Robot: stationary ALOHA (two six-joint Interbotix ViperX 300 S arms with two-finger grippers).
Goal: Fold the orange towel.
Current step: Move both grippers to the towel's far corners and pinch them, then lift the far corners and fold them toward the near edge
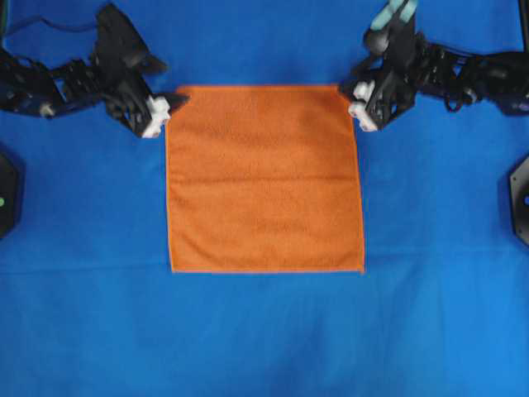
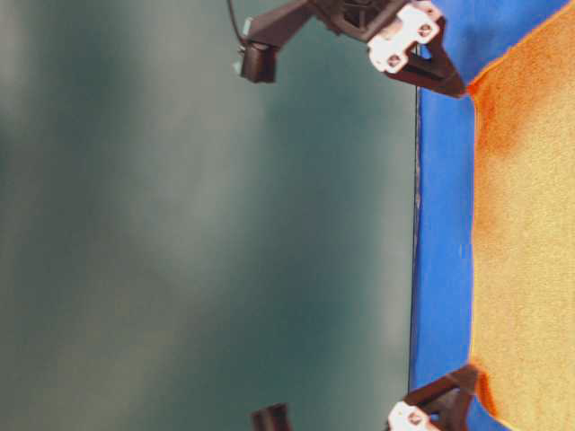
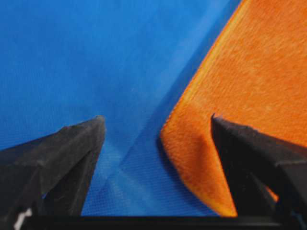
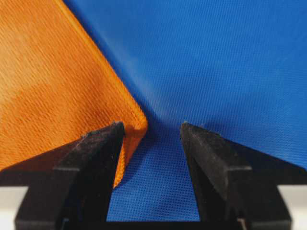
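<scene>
The orange towel (image 1: 264,178) lies flat as a near-square on the blue cloth, its brighter hem showing along the edges. My left gripper (image 1: 175,103) is open at the towel's far left corner. In the left wrist view that corner (image 3: 192,143) lies slightly raised between the spread fingers of the left gripper (image 3: 156,120), and nothing is pinched. My right gripper (image 1: 351,95) is open at the far right corner. In the right wrist view the corner (image 4: 136,122) rests against one finger of the right gripper (image 4: 151,124), with blue cloth in the gap.
A large blue cloth (image 1: 264,339) covers the whole table. Black arm bases (image 1: 7,194) (image 1: 521,198) sit at the left and right edges. The table-level view shows the table's far edge (image 2: 415,224) against a dark green backdrop.
</scene>
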